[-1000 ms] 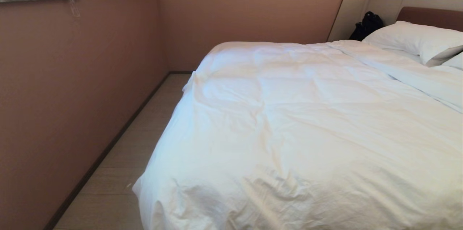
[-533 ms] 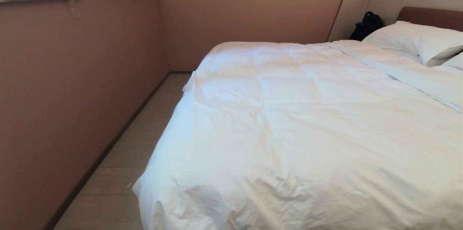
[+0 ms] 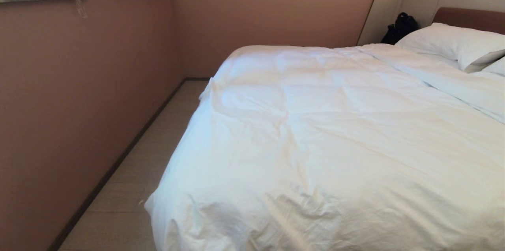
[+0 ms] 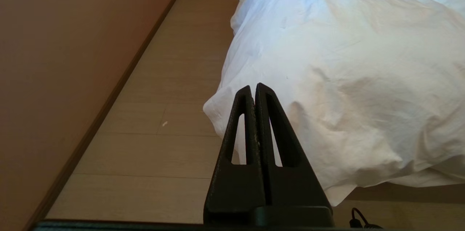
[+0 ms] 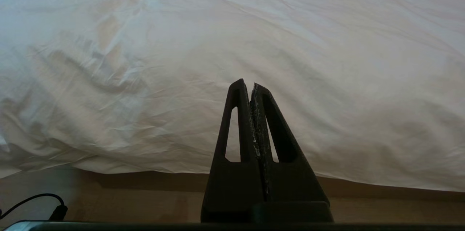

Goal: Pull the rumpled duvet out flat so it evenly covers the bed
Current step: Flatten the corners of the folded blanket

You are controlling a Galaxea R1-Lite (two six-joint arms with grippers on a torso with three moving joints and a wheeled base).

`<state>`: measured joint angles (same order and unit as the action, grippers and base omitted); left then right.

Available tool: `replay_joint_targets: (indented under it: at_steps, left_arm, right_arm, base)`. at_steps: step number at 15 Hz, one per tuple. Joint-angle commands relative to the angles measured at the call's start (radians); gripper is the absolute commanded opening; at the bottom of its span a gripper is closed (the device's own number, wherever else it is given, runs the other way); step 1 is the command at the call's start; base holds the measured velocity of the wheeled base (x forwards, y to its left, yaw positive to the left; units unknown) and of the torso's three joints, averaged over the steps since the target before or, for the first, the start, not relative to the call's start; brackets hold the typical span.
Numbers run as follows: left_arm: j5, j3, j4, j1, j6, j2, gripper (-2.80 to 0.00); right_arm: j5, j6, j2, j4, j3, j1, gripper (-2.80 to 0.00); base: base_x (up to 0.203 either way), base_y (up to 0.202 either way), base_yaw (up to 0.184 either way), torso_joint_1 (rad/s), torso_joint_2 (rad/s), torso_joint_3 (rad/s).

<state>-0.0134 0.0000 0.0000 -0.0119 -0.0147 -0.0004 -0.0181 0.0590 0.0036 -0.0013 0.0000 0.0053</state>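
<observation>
The white puffy duvet (image 3: 339, 132) lies spread over the bed, wrinkled, with its near left corner (image 3: 158, 207) hanging toward the floor. The bed's brown headboard (image 3: 469, 19) in a beige surround shows at the far right. Neither arm appears in the head view. My left gripper (image 4: 253, 87) is shut and empty, held short of the duvet's (image 4: 345, 60) hanging corner. My right gripper (image 5: 247, 84) is also shut and empty, facing the duvet's (image 5: 232, 42) draped near edge, above the floor.
A pink wall (image 3: 79, 105) runs along the left, leaving a narrow strip of wooden floor (image 3: 158, 144) beside the bed. White pillows (image 3: 453, 44) lie at the head. A black bag (image 3: 400, 28) sits by the headboard. A black cable (image 5: 32, 205) lies on the floor.
</observation>
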Motion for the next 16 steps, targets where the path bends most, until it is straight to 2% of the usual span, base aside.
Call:
replay_joint_targets:
  at_steps: [1,6,12,16]
  left_arm:
    - [0.001,0.000,0.000,0.000,0.002,0.000,-2.80]
    - [0.001,-0.003,-0.003,0.000,-0.001,0.000,-2.80]
    - [-0.026,-0.121,0.001,0.000,-0.014,0.051,-2.80]
    - [-0.146,-0.230,-0.019,0.000,-0.145,0.262,-2.80]
  right_arm:
    - [0.000,0.001,-0.001,0.000,0.000,0.001,-2.80]
    - [0.000,0.001,-0.001,0.000,0.000,0.001,-2.80]
    - [0.000,0.001,-0.001,0.000,0.000,0.001,-2.80]
    - [0.000,0.001,-0.001,0.000,0.000,0.001,-2.80]
  base:
    - [0.000,0.000,0.000,0.000,0.00,0.000]
    - [0.000,0.000,0.000,0.000,0.00,0.000]
    - [0.000,0.000,0.000,0.000,0.00,0.000]
    - [0.000,0.000,0.000,0.000,0.00,0.000]
